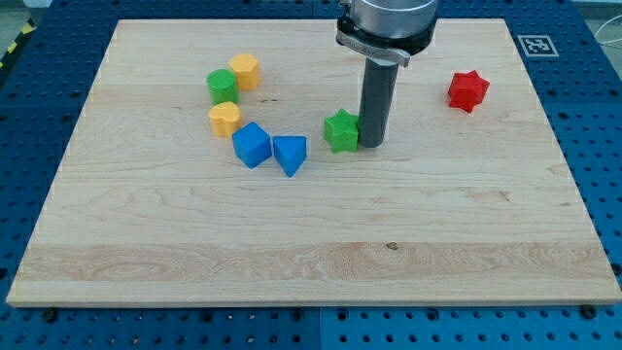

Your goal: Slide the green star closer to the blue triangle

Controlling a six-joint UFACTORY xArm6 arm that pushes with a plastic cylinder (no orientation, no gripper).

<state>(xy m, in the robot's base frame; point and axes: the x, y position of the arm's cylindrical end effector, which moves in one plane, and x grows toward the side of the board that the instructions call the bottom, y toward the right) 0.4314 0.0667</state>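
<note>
The green star [341,130] lies near the middle of the wooden board [311,253]. My tip [370,145] stands right against the star's right side, touching or nearly touching it. The blue triangle [290,154] lies to the star's left and a little lower, about one block width away from it.
A blue cube [252,145] sits next to the triangle on its left. A yellow block [224,119], a green cylinder [222,86] and another yellow block [245,71] curve up and away from the cube. A red star [467,90] lies at the upper right.
</note>
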